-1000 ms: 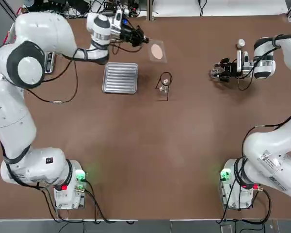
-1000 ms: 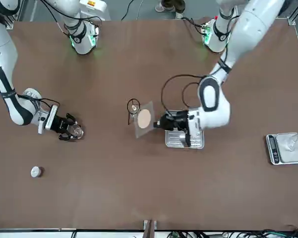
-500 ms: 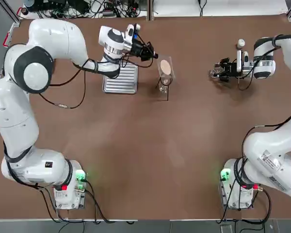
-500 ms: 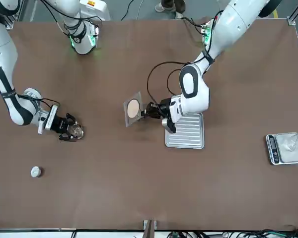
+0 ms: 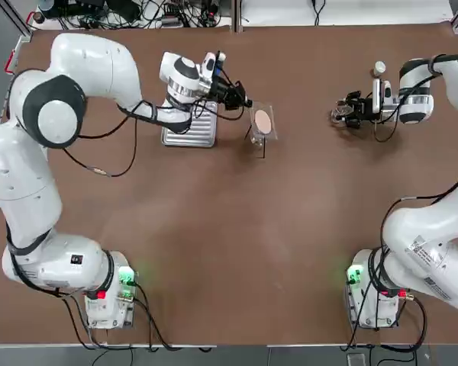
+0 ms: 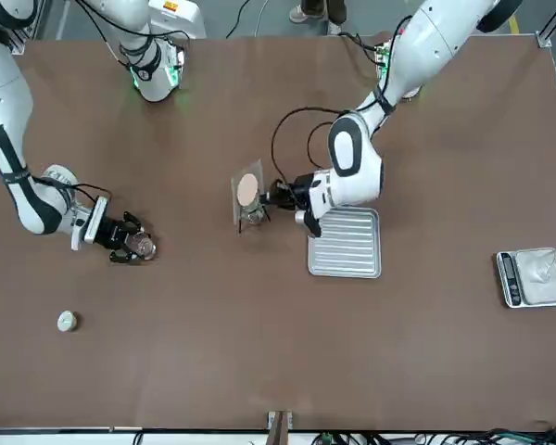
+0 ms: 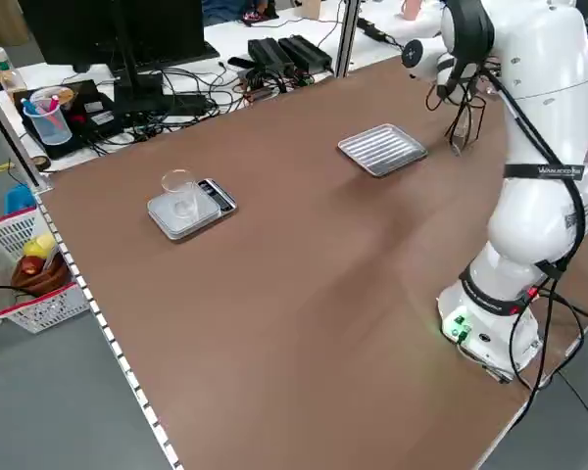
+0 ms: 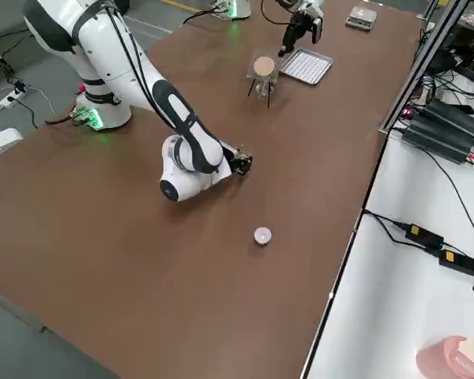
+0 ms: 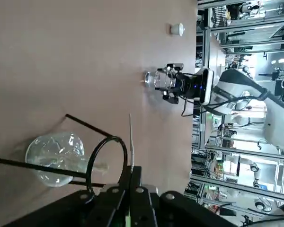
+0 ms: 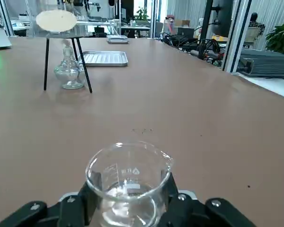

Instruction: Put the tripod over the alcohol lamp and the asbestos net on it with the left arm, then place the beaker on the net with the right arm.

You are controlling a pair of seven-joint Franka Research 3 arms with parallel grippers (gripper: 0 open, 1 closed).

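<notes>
The black wire tripod [image 5: 259, 143] stands over the small glass alcohol lamp [image 6: 253, 219] at the table's middle. My left gripper [image 5: 246, 104] is shut on one edge of the asbestos net [image 5: 263, 120] and holds it tilted just above the tripod ring [image 9: 107, 156]; I cannot tell whether net and ring touch. From the left wrist the net [image 9: 131, 138] appears edge-on beside the lamp [image 9: 54, 153]. At the far right my right gripper [image 5: 345, 114] sits low on the table, shut on the clear beaker [image 10: 128, 182].
A ribbed silver tray [image 6: 345, 243] lies on the table just left of the tripod, partly under the left arm. A small white cap [image 5: 379, 69] stands beyond the right gripper. A scale with a glass dish [image 6: 533, 275] sits near the far left corner.
The left gripper carried the net nearer and down, from beyond the tripod to just above it, and the net has tipped more on edge. The right arm and beaker have not moved.
</notes>
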